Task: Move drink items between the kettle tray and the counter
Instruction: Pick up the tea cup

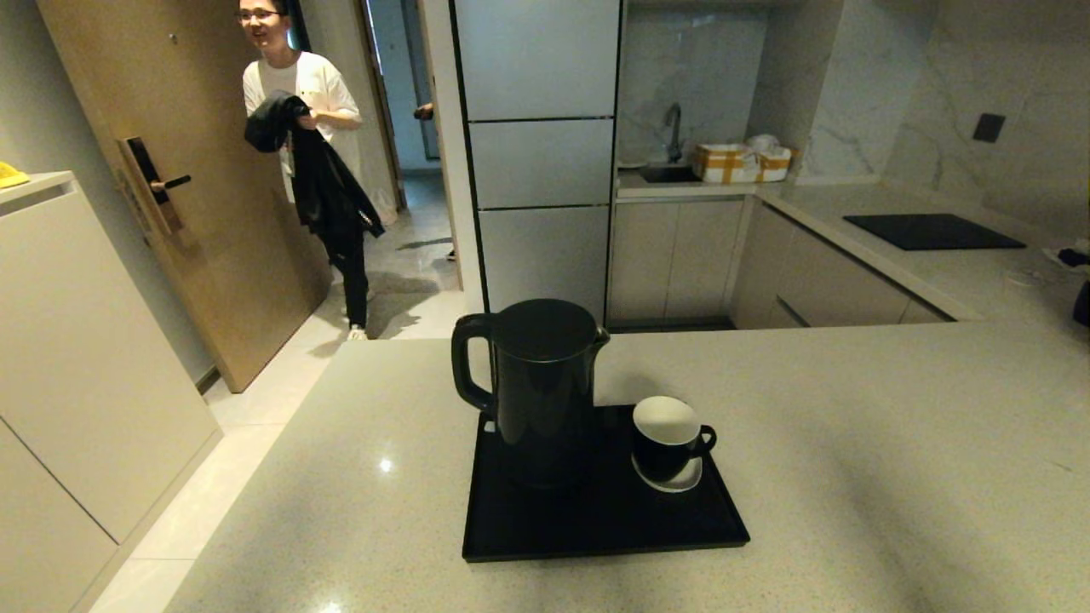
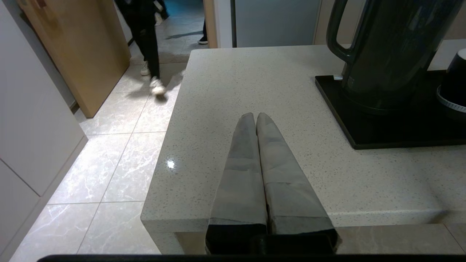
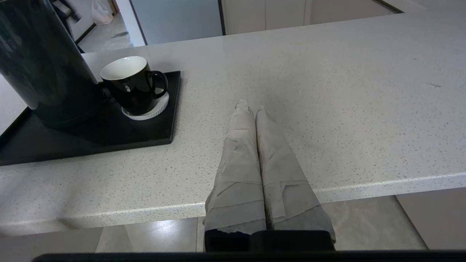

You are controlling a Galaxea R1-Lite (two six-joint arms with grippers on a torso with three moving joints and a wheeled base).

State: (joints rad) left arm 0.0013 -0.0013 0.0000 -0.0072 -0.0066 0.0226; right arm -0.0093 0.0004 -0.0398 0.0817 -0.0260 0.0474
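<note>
The tall black kettle (image 1: 541, 387) stands upright on the black tray (image 1: 596, 519), handle to the left. Beside it on the tray's right, the small black cup (image 1: 668, 443) with white inside rests on a white saucer (image 1: 677, 484). The tray lies on the beige speckled counter (image 1: 851, 477). My left gripper (image 2: 255, 115) is shut and empty over the counter's near left corner, apart from the kettle (image 2: 386, 54) and tray (image 2: 367, 131). My right gripper (image 3: 251, 107) is shut and empty above the counter's front edge, to the right of the cup (image 3: 131, 83) and tray (image 3: 109, 136). Neither arm shows in the head view.
The counter's left edge drops to a tiled floor (image 2: 120, 160). A person (image 1: 311, 145) holding a dark jacket stands by a wooden door (image 1: 170, 170) at the far left. A black cooktop panel (image 1: 932, 230) lies at the far right. Bare counter stretches right of the tray.
</note>
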